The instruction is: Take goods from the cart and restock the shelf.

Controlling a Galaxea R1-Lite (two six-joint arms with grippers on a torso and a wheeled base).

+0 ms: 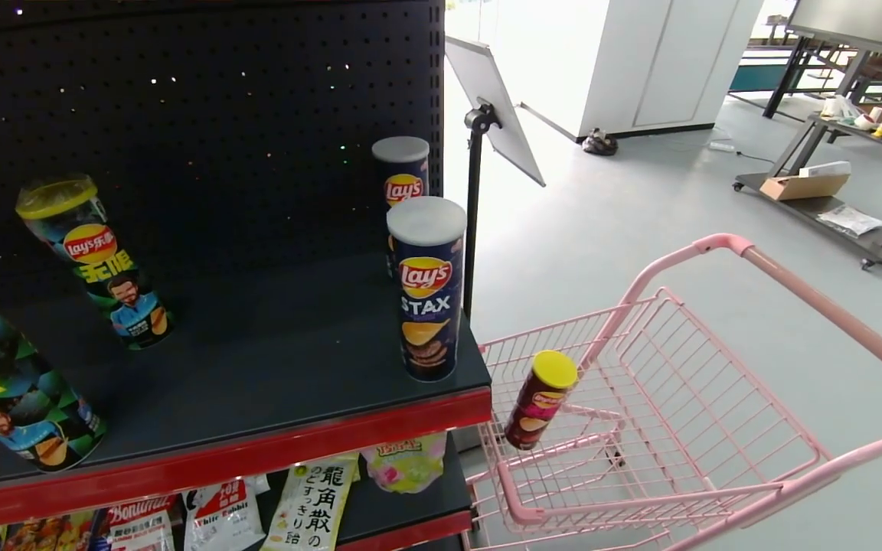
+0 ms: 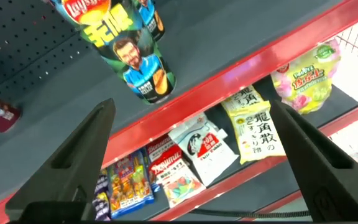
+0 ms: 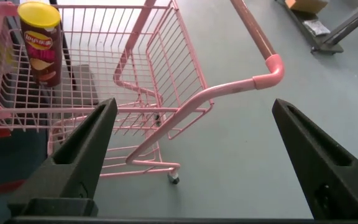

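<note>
A maroon chips can (image 1: 539, 399) with a yellow lid stands in the front corner of the pink cart (image 1: 724, 413), beside the shelf. The right wrist view shows that maroon can (image 3: 40, 43) too, with my right gripper (image 3: 194, 102) open, empty, above the floor and apart from the pink cart (image 3: 160, 74). On the top shelf board (image 1: 257, 360) stand two blue cans (image 1: 426, 287) at the right end and two green-and-black cans (image 1: 93, 260) on the left. My left gripper (image 2: 192, 106) is open and empty, in front of the shelf's red edge, below a green-and-black can (image 2: 135, 56).
Snack bags (image 1: 311, 505) hang and lie on the lower shelf (image 2: 253, 130). A stand with a tilted board (image 1: 491, 107) rises behind the shelf's right end. A wheeled rack (image 1: 854, 191) with boxes stands far right. Open grey floor surrounds the cart.
</note>
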